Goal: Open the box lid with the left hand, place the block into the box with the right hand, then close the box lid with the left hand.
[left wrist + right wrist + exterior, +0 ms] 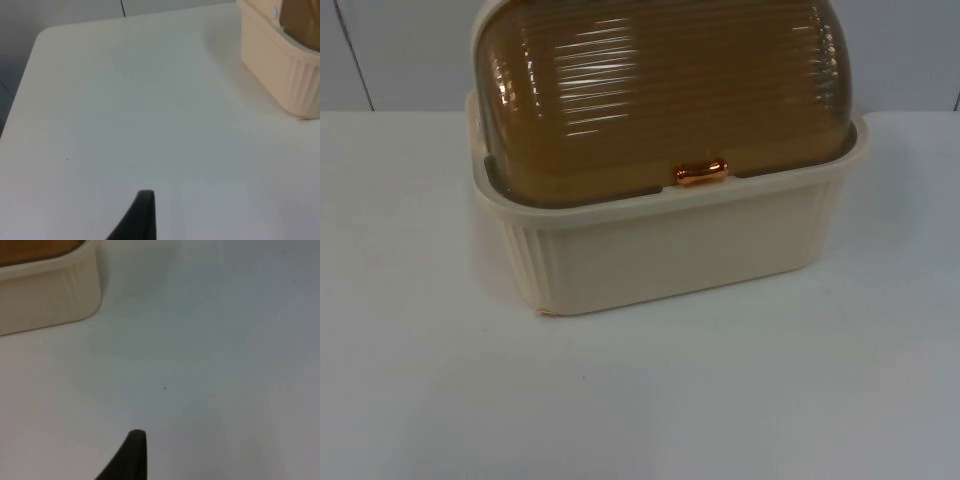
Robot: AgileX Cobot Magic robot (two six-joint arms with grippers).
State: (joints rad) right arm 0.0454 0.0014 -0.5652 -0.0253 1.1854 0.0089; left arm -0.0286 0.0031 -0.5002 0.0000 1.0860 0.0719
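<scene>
Left end effector (145, 215) hangs over bare bench (125, 125) well left of the box (660, 240), right end effector (132, 455) over bench off the box's other side, and I can't tell if either is open. Box sits mid-bench at the back, amber lid (660, 90) shut, copper handle (700, 172) facing front. Likely snags: that handle looks small and slick, so the left one could slip off or drag the whole box, and I see no block.
</scene>
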